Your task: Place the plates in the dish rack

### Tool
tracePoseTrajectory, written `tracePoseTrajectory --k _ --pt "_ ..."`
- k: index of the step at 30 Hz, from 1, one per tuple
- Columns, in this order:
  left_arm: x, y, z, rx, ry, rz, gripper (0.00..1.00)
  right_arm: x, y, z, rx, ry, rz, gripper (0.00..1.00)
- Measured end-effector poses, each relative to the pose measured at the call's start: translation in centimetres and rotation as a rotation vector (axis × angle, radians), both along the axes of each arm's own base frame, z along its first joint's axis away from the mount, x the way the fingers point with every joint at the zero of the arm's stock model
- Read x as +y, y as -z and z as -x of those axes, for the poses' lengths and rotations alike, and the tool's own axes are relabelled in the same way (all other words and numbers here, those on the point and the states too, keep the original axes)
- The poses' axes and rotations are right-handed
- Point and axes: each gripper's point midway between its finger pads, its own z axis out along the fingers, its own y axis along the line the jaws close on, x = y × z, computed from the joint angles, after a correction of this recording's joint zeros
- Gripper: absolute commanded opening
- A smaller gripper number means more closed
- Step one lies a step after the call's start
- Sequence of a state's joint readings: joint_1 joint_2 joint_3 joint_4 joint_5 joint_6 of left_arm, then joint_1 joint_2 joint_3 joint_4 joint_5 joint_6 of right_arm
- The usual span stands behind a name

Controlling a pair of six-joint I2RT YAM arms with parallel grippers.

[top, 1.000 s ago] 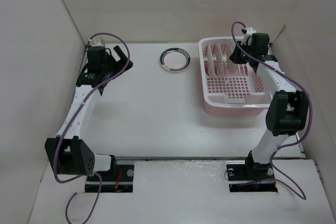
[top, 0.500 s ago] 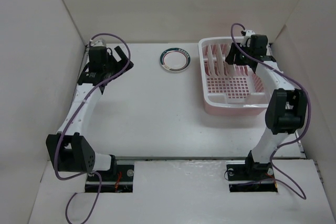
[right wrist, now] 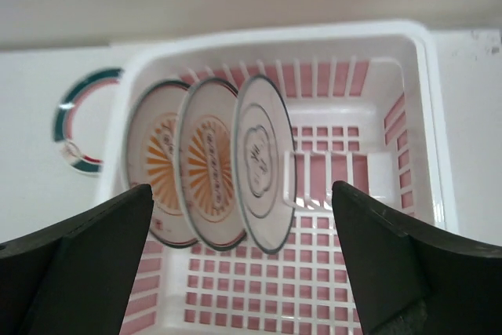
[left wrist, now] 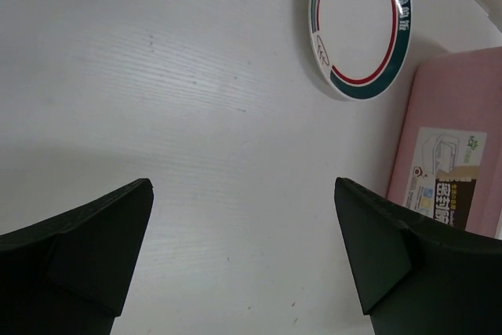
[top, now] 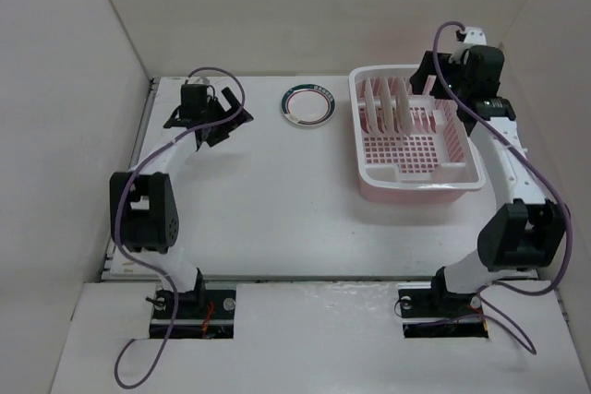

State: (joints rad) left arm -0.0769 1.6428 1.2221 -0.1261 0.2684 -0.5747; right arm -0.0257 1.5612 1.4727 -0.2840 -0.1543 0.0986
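Observation:
The pink-and-white dish rack [top: 420,193] sits at the back right. Three plates stand upright in its slots: two with orange sunbursts [right wrist: 159,170] [right wrist: 208,164] and one with thin dark rings [right wrist: 263,161]. My right gripper [right wrist: 241,188] [top: 428,88] hovers open above and behind them, touching none. The green-banded plate [top: 308,104] [left wrist: 361,25] lies flat on the table left of the rack [left wrist: 443,162]. My left gripper [top: 233,117] [left wrist: 241,186] is open over bare table, to the left of that plate.
White walls close in the table on the left, back and right. The rack's right part [right wrist: 345,194] holds nothing. The right arm's purple cable [top: 462,117] loops over the rack's far right corner.
The right gripper has opened and pulled up and back from the ringed plate, which now stands free in the rack. The left arm has swung its gripper right, toward the plate on the table.

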Motion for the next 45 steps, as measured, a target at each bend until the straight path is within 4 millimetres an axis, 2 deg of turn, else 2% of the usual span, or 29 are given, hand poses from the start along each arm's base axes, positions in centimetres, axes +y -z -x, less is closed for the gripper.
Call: tracePoseTrajectory --k 4,6,7,10,13,17,21,25,28,29,32,36,38,40,41,45 --pt "-2.3 5.8 -2.7 0.088 0.056 0.112 1.0 1.7 -5.9 2.3 -0.131 -0.065 -0.073 1.0" --pt "-3.4 9.0 -3.8 0.138 0.074 0.171 1.0 3.1 -8.2 3.5 -0.184 -0.13 -0.115 1.0" --pt "-4.3 10.0 -4.3 0.155 0.086 0.224 1.0 3.8 -9.2 4.2 -0.206 -0.166 -0.131 1.0" --pt "-5.6 8.5 -7.4 0.082 0.122 0.269 1.0 5.9 -11.4 6.0 -0.256 -0.254 -0.15 1.0" --pt "-7.2 8.5 -10.2 0.05 0.151 0.285 1.0 8.3 -12.6 7.6 -0.282 -0.339 -0.161 1.0" --pt "-9.4 8.8 -13.8 0.01 0.189 0.335 0.97 11.5 -12.9 9.5 -0.283 -0.437 -0.179 1.0" --pt "-11.3 8.7 -15.6 -0.01 0.209 0.392 0.94 14.1 -12.2 10.6 -0.259 -0.505 -0.187 1.0" --pt "-12.6 8.6 -16.6 -0.016 0.214 0.429 0.9 14.7 -11.2 11.1 -0.224 -0.52 -0.189 1.0" --pt "-13.4 8.8 -16.8 -0.014 0.216 0.446 0.83 14.7 -10.8 11.3 -0.211 -0.522 -0.184 1.0" --pt "-13.7 8.9 -16.7 -0.014 0.218 0.448 0.76 14.8 -10.8 11.3 -0.21 -0.524 -0.183 1.0" --pt "-14.5 9.2 -16.5 -0.002 0.22 0.454 0.7 14.8 -10.7 11.5 -0.207 -0.525 -0.182 1.0" --pt "-15.2 9.8 -16.2 0.013 0.222 0.454 0.51 14.8 -10.8 11.5 -0.206 -0.525 -0.182 1.0" --pt "-15.3 10.4 -16.1 0.027 0.213 0.448 0.23 14.8 -10.7 11.5 -0.205 -0.527 -0.183 1.0" --pt "-15.2 11.6 -15.8 0.065 0.194 0.441 0.04 14.8 -10.7 11.6 -0.205 -0.529 -0.183 1.0" --pt "-15.1 12.1 -15.6 0.08 0.187 0.44 0.0 14.9 -10.7 11.6 -0.205 -0.531 -0.183 1.0" --pt "-15.1 12.2 -15.7 0.088 0.172 0.437 0.0 15.3 -10.7 11.8 -0.202 -0.542 -0.184 1.0"
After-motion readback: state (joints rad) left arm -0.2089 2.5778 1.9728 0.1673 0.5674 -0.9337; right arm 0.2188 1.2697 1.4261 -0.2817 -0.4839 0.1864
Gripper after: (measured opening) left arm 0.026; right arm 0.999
